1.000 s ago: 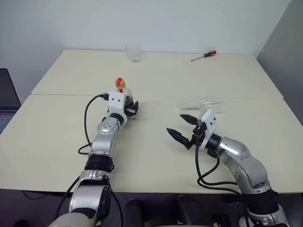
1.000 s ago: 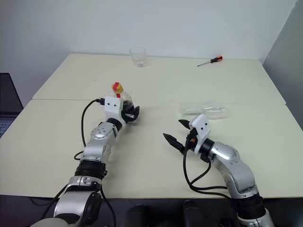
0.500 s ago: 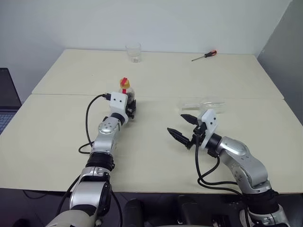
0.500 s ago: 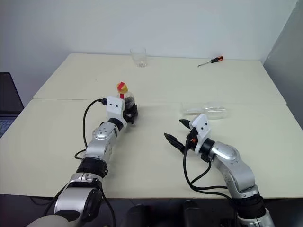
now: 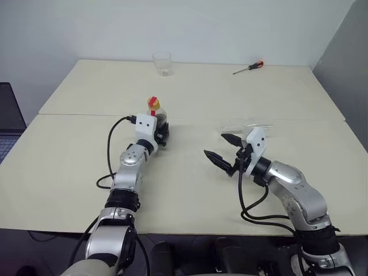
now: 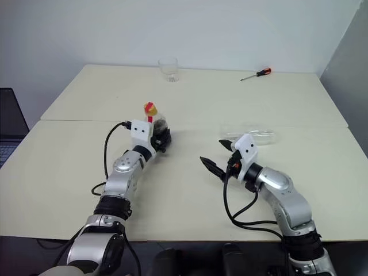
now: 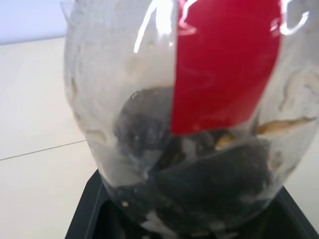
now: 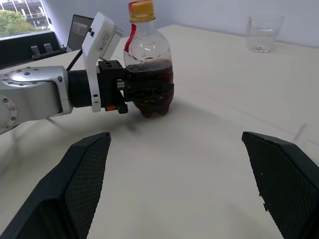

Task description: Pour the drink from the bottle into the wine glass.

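The left gripper (image 8: 149,92) grips the round body of the bottle (image 8: 148,59), which stands upright left of the table's (image 5: 75,167) centre with the drink (image 8: 152,74) filling its lower half. The wine glass (image 5: 247,127) lies on its side toward the right edge. In front of it the right gripper (image 5: 221,150) hovers, fingers spread wide and empty. Best to keep the bottle upright and capped until the glass stands.
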